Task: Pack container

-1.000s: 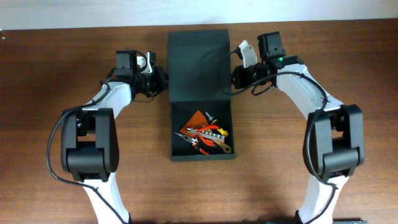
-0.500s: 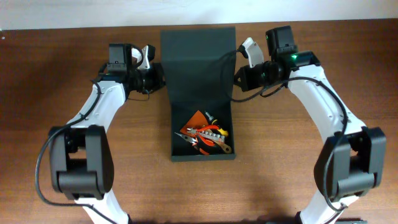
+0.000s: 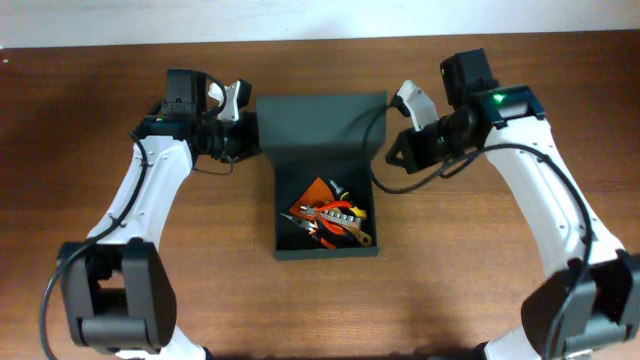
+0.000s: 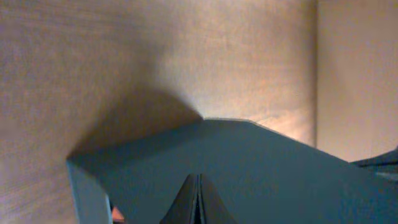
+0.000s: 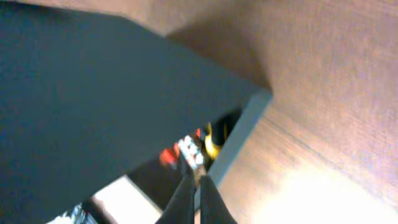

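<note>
The dark green container [image 3: 277, 215] lies open at the table's middle, with red and orange hand tools [image 3: 330, 220] inside. Its flap lid [image 3: 320, 120] is raised off the table and tilts over the box. My left gripper [image 3: 250, 138] is shut, its tips against the lid's left edge. In the left wrist view the closed fingers [image 4: 198, 186] lie on the lid's broad face [image 4: 261, 162]. My right gripper [image 3: 393, 152] is shut at the lid's right edge. In the right wrist view its fingers [image 5: 196, 186] sit beside the lid [image 5: 93, 93] and the box wall [image 5: 242, 127].
Brown wooden table [image 3: 480, 270] all round the box. A pale wall strip runs along the far edge [image 3: 100, 20]. Both arms reach in from the sides, their cables close to the lid.
The lid has swung up from lying flat behind the box and now tilts forward over it. Both grippers moved up and toward the front with its edges.
</note>
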{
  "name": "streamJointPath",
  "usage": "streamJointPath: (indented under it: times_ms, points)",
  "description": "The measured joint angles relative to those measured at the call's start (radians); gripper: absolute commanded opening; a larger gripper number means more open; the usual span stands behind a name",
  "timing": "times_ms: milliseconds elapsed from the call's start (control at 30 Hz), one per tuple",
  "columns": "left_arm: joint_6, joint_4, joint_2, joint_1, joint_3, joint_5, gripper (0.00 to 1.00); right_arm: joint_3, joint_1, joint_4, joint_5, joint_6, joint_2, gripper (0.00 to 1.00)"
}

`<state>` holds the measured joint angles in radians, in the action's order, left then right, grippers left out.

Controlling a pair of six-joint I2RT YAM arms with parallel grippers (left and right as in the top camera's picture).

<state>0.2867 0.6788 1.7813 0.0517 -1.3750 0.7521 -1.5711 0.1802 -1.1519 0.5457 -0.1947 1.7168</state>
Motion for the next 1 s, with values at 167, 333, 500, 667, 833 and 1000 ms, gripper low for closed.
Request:
streamJointPath:
  times_ms: [167, 333, 500, 667, 833, 1000]
  points:
    - [-0.059, 0.097, -0.038, 0.002, -0.002, -0.033, 0.02, 0.0, 0.0, -0.093, -0.021, -0.032, -0.043, 0.04]
    - [-0.09, 0.185, -0.069, 0.002, -0.002, -0.083, 0.02, 0.0, 0.0, -0.167, -0.053, -0.046, -0.073, 0.04]
    - [-0.115, 0.237, -0.089, 0.002, -0.002, -0.14, 0.02, -0.001, 0.0, -0.207, -0.1, -0.05, -0.098, 0.04]
    - [-0.141, 0.242, -0.119, 0.002, -0.002, -0.163, 0.99, -0.001, 0.0, -0.175, -0.121, -0.057, -0.127, 0.56]
    - [-0.146, 0.242, -0.188, 0.002, -0.002, -0.163, 0.99, -0.001, 0.0, -0.122, -0.127, -0.066, -0.168, 0.99]
    - [-0.149, 0.243, -0.266, 0.002, -0.007, -0.163, 0.99, -0.003, 0.0, -0.124, -0.126, -0.002, -0.183, 0.99]
